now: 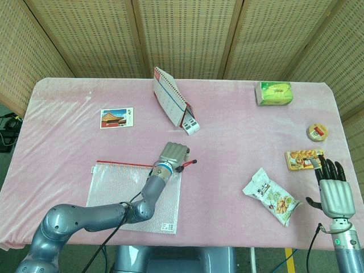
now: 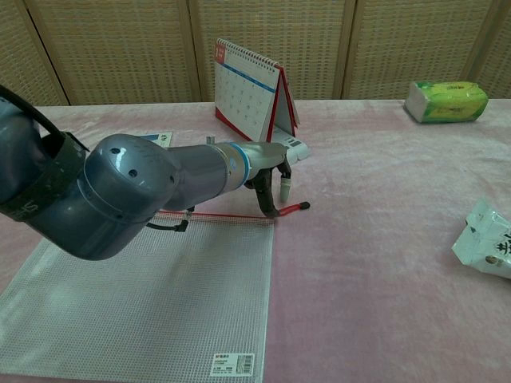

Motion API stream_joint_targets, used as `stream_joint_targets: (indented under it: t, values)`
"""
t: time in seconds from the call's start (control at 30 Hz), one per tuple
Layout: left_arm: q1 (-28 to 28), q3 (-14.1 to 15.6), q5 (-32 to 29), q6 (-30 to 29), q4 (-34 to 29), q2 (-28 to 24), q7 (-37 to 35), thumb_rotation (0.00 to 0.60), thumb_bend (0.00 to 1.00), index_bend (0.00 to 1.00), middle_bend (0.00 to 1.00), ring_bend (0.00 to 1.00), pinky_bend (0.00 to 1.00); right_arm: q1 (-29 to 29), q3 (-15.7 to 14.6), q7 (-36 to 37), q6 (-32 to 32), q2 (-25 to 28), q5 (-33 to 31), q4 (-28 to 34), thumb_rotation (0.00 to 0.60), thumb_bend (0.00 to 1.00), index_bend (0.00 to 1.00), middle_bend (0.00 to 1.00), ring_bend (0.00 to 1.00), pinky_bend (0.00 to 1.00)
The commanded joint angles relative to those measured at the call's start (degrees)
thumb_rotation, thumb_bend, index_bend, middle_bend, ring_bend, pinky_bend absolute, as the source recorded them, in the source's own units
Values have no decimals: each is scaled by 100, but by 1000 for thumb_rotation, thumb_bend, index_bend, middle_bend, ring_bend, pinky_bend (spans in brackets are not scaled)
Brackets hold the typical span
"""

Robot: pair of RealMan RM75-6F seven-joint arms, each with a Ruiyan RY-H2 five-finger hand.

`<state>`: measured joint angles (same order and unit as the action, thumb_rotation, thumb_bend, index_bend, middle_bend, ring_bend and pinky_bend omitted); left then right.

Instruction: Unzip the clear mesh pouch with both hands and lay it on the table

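Observation:
The clear mesh pouch (image 1: 132, 196) (image 2: 152, 299) lies flat at the table's front left, its red zipper along the far edge. The red zipper pull (image 1: 190, 162) (image 2: 295, 209) sticks out past the pouch's right corner. My left hand (image 1: 173, 154) (image 2: 270, 169) hangs over that corner with its fingers pointing down. One dark fingertip (image 2: 272, 212) touches the zipper's right end; whether the pull is pinched is hidden. My right hand (image 1: 333, 191) hovers at the table's front right with fingers spread, holding nothing, and shows only in the head view.
A desk calendar (image 1: 173, 105) (image 2: 251, 92) stands just behind the left hand. A postcard (image 1: 117, 118) lies far left. A snack bag (image 1: 271, 197), a biscuit pack (image 1: 303, 158), a tape roll (image 1: 317, 132) and a green tissue pack (image 1: 274, 93) lie on the right side.

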<state>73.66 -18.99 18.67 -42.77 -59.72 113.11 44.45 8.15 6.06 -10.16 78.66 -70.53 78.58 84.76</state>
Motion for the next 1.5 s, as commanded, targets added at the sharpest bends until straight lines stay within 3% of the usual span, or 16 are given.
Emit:
stream_joint_targets:
  t: [0.03, 0.57, 0.83, 1.07, 1.37, 1.5]
  values:
    - [76, -18, -47, 106, 178, 112, -59, 600, 324, 474, 1000, 928, 1000, 4, 0, 14, -4, 3, -2, -1, 600, 0, 0, 0, 0, 0]
    - [318, -86, -170, 213, 714, 417, -62, 600, 337, 496, 1000, 928, 1000, 33, 32, 155, -89, 29, -102, -66, 600, 0, 0, 0, 0, 0]
    - [326, -70, -176, 143, 778, 517, -32, 600, 444, 562, 1000, 928, 1000, 18, 30, 205, -41, 52, -80, -52, 600, 0, 0, 0, 0, 0]
    - [253, -103, -86, -17, 578, 443, -72, 600, 595, 628, 1000, 928, 1000, 12, 17, 200, -12, 64, -51, -21, 600, 0, 0, 0, 0, 0]
    - [81, -207, 132, -273, 50, 143, -270, 600, 628, 807, 1000, 928, 1000, 4, 7, 182, 23, 69, -28, 13, 600, 0, 0, 0, 0, 0]
    - [-47, -241, 288, -407, -281, -73, -408, 600, 641, 829, 1000, 928, 1000, 6, -2, 180, 19, 67, -18, 21, 600, 0, 0, 0, 0, 0]
